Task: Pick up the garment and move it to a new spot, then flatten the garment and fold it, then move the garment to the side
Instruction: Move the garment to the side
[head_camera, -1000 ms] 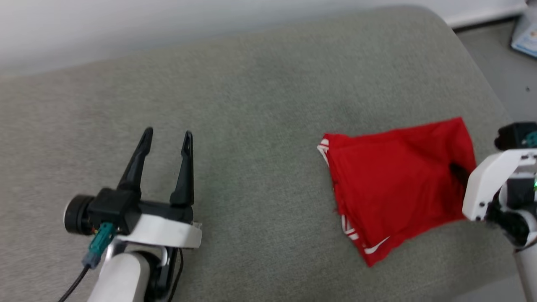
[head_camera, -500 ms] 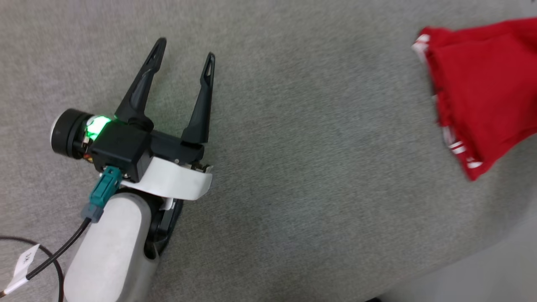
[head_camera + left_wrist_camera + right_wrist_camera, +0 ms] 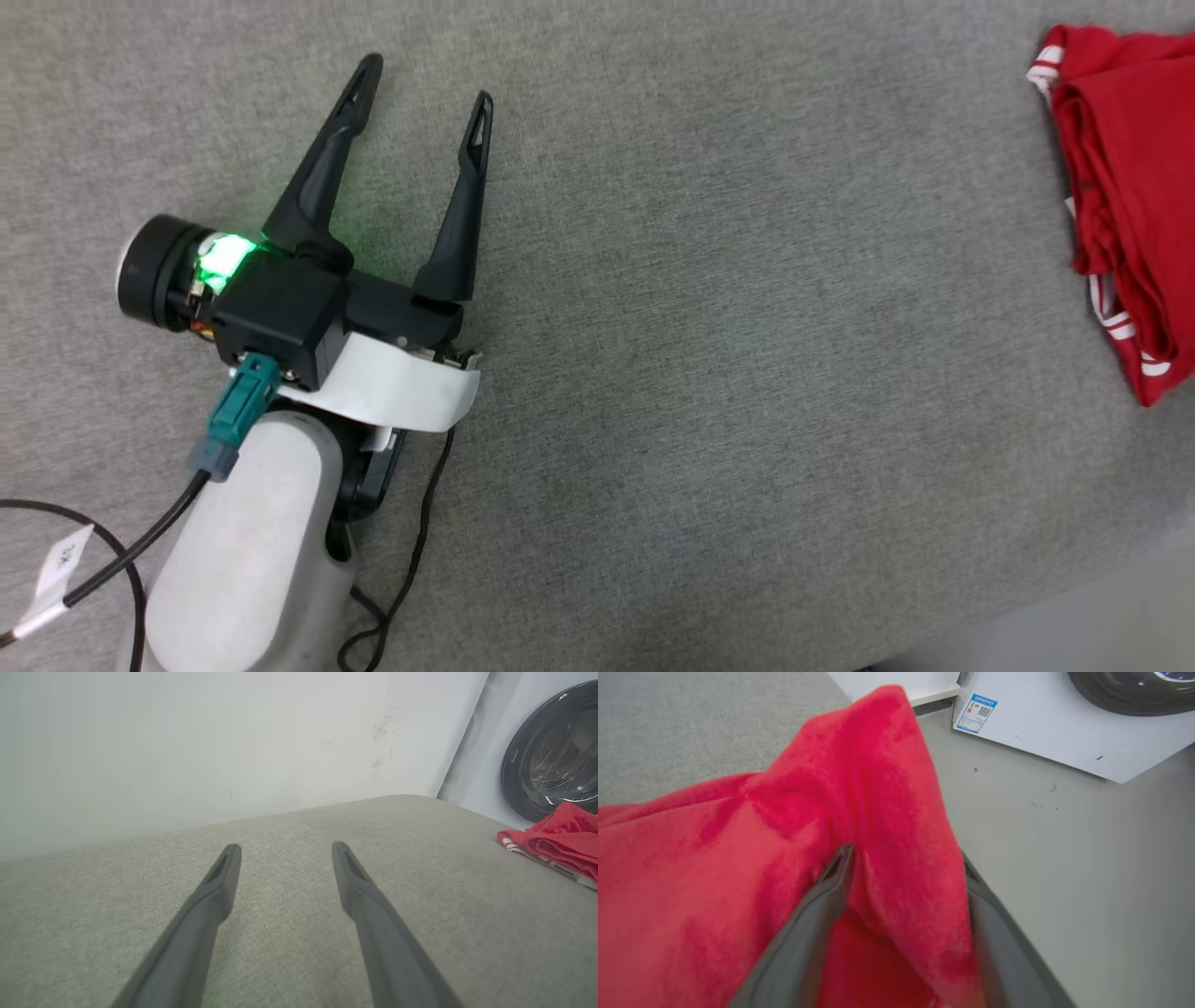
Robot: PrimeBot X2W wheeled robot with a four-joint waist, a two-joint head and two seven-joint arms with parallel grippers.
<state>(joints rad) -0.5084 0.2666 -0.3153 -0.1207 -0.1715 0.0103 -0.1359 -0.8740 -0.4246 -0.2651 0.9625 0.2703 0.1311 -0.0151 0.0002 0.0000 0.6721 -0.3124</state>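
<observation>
The right hand (image 3: 904, 856) has just let go; its fingers stand apart around a loose hump of the garment (image 3: 714, 868). It lies folded at the grey cushion's (image 3: 709, 373) right edge, so the job looks done. The left hand (image 3: 428, 79) hangs far left, fingers apart.

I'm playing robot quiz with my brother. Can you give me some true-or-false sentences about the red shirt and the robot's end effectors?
1. The left end effector is open, with nothing between its fingers. True.
2. The garment is blue. False: it is red, with white-striped trim at its edge.
3. The garment lies on the grey fabric surface. True.
4. The left end effector is touching the garment. False: they are well apart, and the garment is at the right edge of the head view.
5. A raised fold of the garment sits between the right end effector's spread fingers. True.
</observation>
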